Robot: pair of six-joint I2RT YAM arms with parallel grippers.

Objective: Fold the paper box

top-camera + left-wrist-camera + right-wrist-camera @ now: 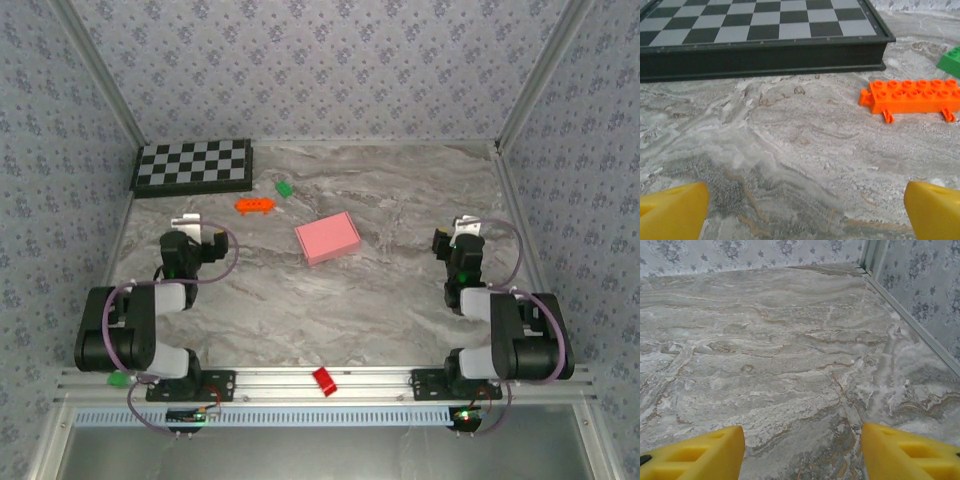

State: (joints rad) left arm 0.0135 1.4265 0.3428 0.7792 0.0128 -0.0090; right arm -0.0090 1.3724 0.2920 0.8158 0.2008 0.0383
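The paper box (328,238) lies flat and closed mid-table (400,300), well apart from the left gripper (197,226) and right gripper (462,232), the left wide open, the right part open, both empty; any parking move should steer clear of it

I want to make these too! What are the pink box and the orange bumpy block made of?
The pink box looks like matte card or paper: flat, plain, crisp edges, no shine. The orange block seems moulded plastic: smooth, slightly glossy, rows of round studs on top.
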